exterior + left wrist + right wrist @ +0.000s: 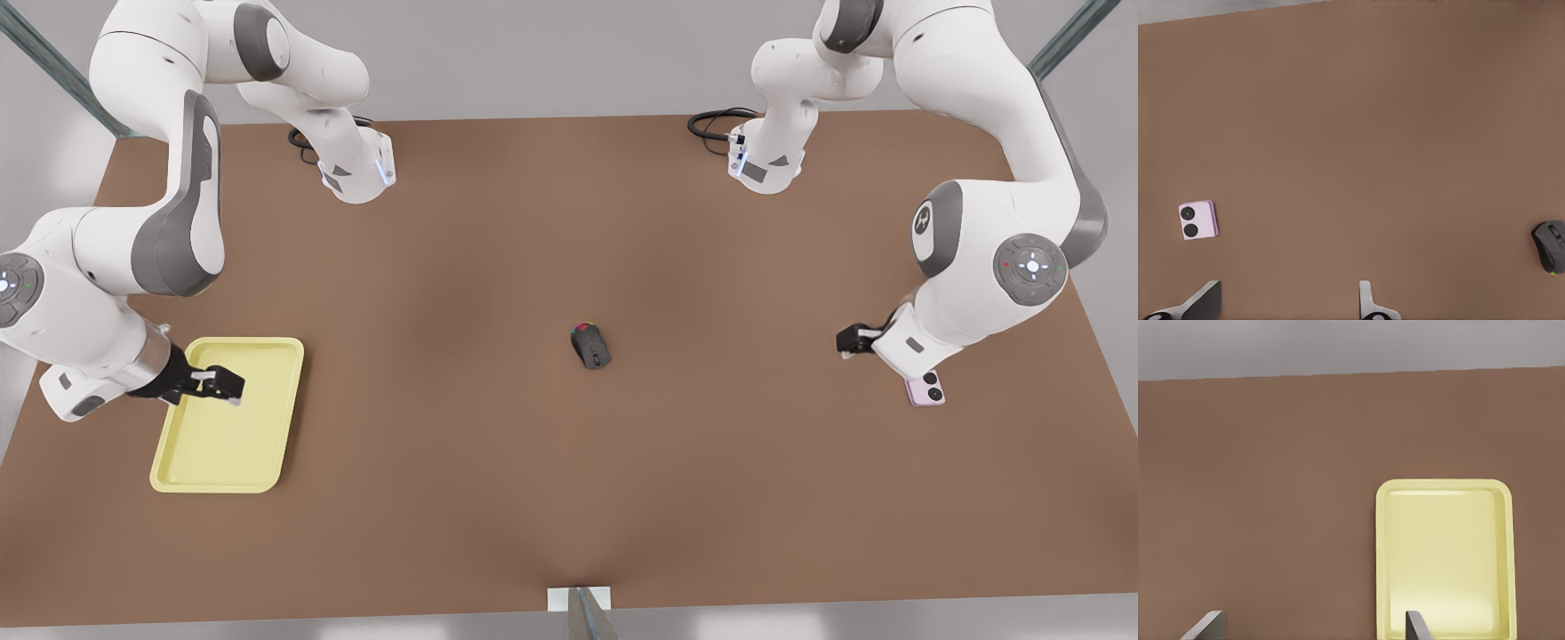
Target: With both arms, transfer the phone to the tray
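The pale pink phone [926, 388] lies flat on the brown table at the front view's right, its two black lenses facing up, partly under the wrist of the arm there. That arm carries my left gripper [846, 341], which hangs open above the table beside the phone [1198, 221], holding nothing. My left gripper [1285, 303] shows two spread fingertips. The pale yellow tray [231, 444] rests at the front view's left. My right gripper [229, 385] hovers open over the tray's near-arm end. From the right wrist, the tray [1441, 553] lies past my open right gripper [1313, 627].
A dark grey computer mouse [590, 345] sits near the table's middle, between phone and tray, and appears as the mouse [1550, 245] at the left wrist picture's edge. Both arm bases stand at the far edge with black cables [711, 123]. A small bracket [579, 601] sits at the near edge.
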Tool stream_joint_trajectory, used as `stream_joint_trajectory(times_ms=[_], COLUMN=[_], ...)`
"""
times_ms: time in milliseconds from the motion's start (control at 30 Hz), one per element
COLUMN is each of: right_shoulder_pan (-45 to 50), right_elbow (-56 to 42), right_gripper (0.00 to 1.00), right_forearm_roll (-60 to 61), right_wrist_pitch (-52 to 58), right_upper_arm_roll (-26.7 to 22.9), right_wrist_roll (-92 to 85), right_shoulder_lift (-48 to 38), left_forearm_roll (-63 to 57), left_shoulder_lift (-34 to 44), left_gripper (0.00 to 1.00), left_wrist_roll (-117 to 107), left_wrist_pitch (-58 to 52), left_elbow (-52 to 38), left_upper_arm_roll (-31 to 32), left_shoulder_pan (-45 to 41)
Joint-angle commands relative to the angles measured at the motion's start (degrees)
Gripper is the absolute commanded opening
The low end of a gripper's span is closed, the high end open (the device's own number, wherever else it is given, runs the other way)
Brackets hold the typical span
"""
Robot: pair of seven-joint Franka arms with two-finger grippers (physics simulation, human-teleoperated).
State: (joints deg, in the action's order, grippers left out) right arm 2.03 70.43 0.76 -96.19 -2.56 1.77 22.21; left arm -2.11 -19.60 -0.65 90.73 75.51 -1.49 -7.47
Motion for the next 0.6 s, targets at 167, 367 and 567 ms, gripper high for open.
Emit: stream_joint_trajectory(times_ms=[167,367,567], right_shoulder_pan=[0.0,0.0,0.0], right_elbow=[-0.03,-0.03,-0.03], right_gripper=[1.0,1.0,1.0], right_forearm_roll=[-0.05,-0.05,-0.05], right_wrist_pitch=[-0.58,-0.67,-0.58], right_upper_arm_roll=[0.01,0.01,-0.08], right_wrist_roll=[0.52,0.52,0.52], right_shoulder_lift=[-0.15,-0.15,-0.15], left_forearm_roll=[0.53,4.84,4.84], left_shoulder_lift=[-6.59,-8.61,-14.32], left_gripper=[1.0,1.0,1.0], left_wrist_roll=[1.26,27.89,46.79], left_wrist_pitch=[7.09,34.16,50.51], left_elbow=[0.52,18.71,23.9], left_upper_arm_roll=[-1.85,-1.85,-1.94], left_shoulder_pan=[5.71,19.42,26.45])
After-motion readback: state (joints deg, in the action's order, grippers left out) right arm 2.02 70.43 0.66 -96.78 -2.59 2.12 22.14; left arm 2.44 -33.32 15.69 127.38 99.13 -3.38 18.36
